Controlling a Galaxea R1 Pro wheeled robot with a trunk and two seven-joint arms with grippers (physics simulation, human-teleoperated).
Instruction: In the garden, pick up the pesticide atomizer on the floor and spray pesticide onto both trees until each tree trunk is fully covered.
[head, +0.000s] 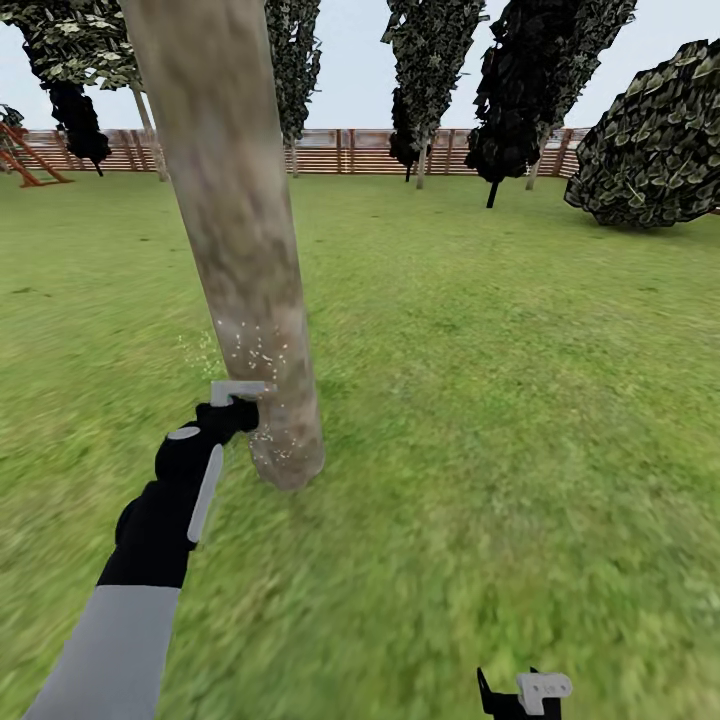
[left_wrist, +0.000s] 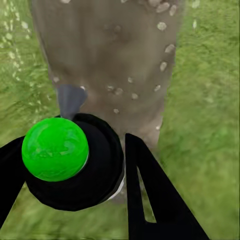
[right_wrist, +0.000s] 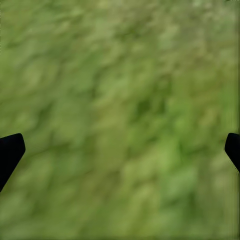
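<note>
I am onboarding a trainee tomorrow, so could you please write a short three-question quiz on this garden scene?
1. True or false: pale droplets speck the thick mottled grey-brown tree trunk.
2. Which end effector holds the dark atomizer bottle with the bright green spot? A left B right
3. Fill in: the right end effector's fingers are ___ over green grass.

Key: 1 true; 2 A; 3 open.
</note>
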